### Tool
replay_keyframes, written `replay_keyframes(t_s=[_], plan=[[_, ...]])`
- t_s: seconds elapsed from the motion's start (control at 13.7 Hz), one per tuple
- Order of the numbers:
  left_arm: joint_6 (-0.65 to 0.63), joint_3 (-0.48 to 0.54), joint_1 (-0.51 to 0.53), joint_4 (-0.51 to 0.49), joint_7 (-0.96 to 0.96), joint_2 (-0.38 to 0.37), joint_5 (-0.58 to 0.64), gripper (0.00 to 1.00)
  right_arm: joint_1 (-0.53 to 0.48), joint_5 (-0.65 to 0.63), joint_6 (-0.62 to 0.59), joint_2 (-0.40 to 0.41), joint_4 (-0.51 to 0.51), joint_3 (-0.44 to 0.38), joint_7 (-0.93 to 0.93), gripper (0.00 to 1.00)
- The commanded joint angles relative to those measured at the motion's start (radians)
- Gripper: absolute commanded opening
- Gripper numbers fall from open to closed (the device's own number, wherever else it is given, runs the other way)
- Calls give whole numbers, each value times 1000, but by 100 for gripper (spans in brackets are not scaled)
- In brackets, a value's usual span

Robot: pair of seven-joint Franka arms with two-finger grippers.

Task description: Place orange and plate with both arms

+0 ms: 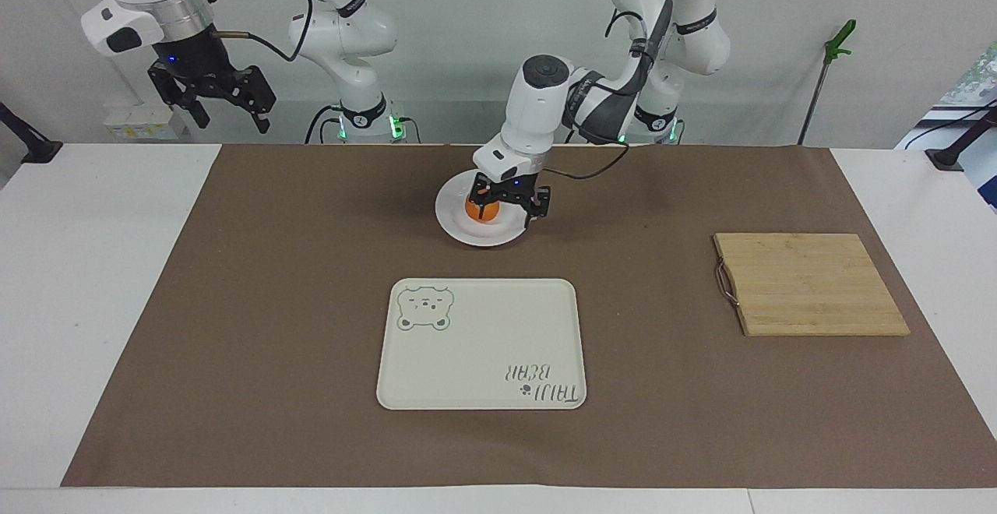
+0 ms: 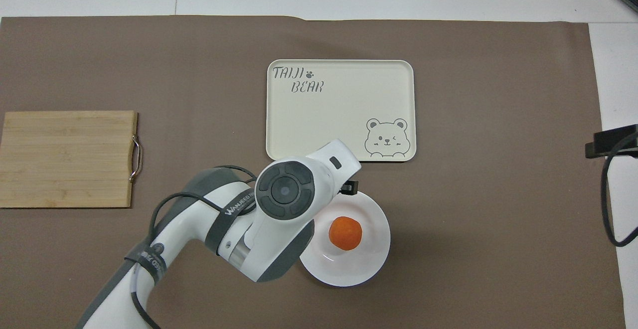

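One orange point(image 2: 345, 233) lies on one plate point(image 2: 371, 268); both hands, left point(image 1: 510, 206) and right point(image 1: 222, 105), spread.

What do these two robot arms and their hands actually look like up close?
Both arms are glossy white, built of rounded jointed segments with dark grey bands and black cables looped along them. The left arm has a grey round cap and lettering on a band. The left hand and right hand are black two-finger claws; green lights glow at the bases.

left arm: bent low, reaching in over mid-table
left gripper point(image 1: 510, 204): pointing down, fingers spread apart
right arm: raised, waiting
right gripper point(image 1: 230, 113): aloft, fingers apart
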Motion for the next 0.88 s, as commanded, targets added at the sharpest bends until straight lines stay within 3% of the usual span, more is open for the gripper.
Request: replay_keyframes(t_s=[0.0,0.51,0.8], plan=[[-84,1,92,29,18,-60,71,100,-9,16,-2,-21,-23,4,-10,100],[-271,3,340,42,375,-214,81,100,-9,16,-4,-21,-23,4,-10,100],[-595,4,469,237,546,-221,79,100,-9,16,-4,-21,-21,4,-10,100]])
